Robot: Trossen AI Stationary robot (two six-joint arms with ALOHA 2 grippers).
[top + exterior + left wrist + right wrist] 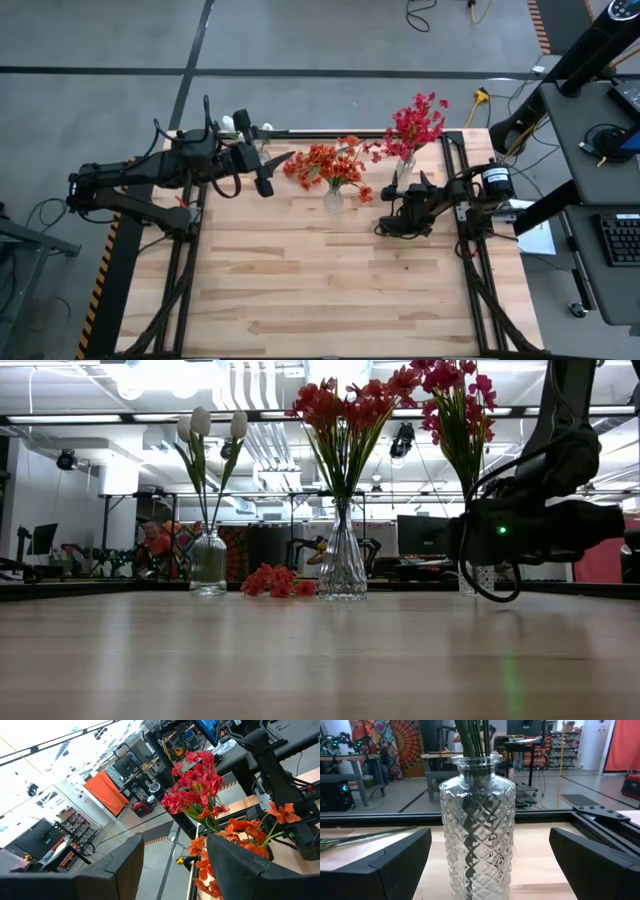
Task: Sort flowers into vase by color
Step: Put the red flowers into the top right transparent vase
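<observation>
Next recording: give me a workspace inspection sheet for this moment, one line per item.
Surface: wooden table, front part bare.
Job's things: orange flowers in the middle vase; crimson flowers in the diamond-cut vase; white flowers in the left-hand vase; one orange spray lying on the table.
Clutter: nothing seen.
Grippers: left hand open, raised beside the orange flowers, holding nothing; right hand open, fingers either side of the diamond-cut vase, not touching.
Cables: loose cables on the floor beyond the table.
Surroundings: desk with keyboard at right.
</observation>
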